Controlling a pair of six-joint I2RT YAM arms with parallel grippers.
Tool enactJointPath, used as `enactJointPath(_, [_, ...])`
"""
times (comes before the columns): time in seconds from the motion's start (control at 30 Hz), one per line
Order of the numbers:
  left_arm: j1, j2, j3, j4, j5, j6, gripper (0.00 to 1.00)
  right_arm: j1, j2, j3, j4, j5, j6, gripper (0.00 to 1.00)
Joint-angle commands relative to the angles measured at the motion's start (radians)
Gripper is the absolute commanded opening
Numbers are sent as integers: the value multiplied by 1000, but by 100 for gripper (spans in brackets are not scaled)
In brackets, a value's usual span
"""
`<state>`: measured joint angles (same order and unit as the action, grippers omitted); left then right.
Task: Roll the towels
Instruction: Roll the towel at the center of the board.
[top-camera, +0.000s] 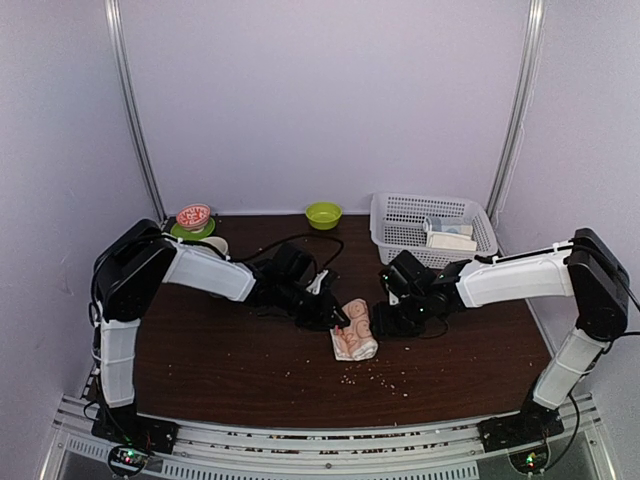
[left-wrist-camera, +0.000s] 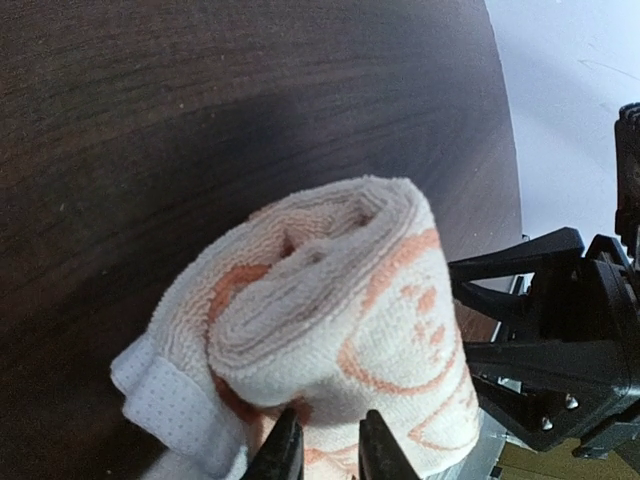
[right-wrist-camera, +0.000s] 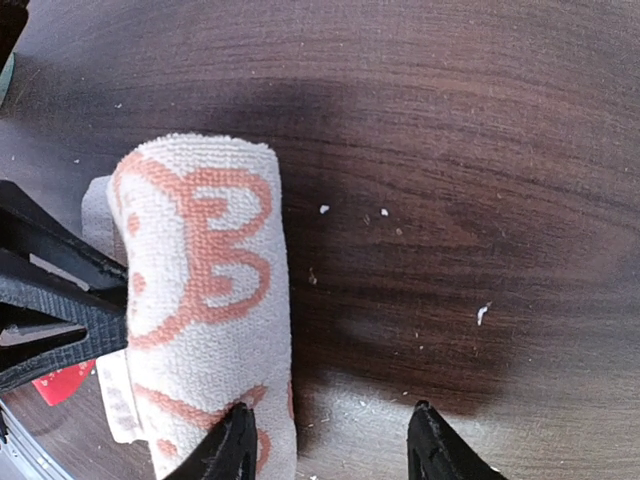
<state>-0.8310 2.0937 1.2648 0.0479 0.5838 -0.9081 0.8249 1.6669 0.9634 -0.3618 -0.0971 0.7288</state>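
Rolled towel (top-camera: 355, 331) mid-table (top-camera: 220, 352); left gripper (top-camera: 338, 318) just left of it, right gripper (top-camera: 384, 322) just right; basket (top-camera: 432, 212) back right; bowl (top-camera: 323, 214) back centre; stacked dishes (top-camera: 193, 218) back left

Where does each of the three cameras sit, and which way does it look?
Top: above and behind, looking down on the table; left arm and right arm show.
Left wrist: on its arm, facing the rolled end of the towel; left jaws show at bottom.
Right wrist: on its arm, looking down at the side of the towel; right jaws, wide apart, at bottom.
Shared: all three see the towel.
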Motion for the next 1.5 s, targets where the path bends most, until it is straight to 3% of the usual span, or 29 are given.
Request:
enactJointPath(0.0, [7,-69,-20,-47,-30,48,19,7,12,33,3,9,-12,52])
enactJointPath(0.43, [7,-155,-70,-107,-72,78,16,11,23,44,-11,20,-15,52])
enactJointPath(0.7, [9,-99,-68,-96,-88,83,14,21,35,64,-20,20,-17,52])
enactJointPath(0.97, [8,-64,-73,-102,-101,87,0,43,32,101,-29,17,-15,53])
enactJointPath(1.47, [9,-109,-121,-95,-114,91,0,91,142,208,-41,6,-10,54])
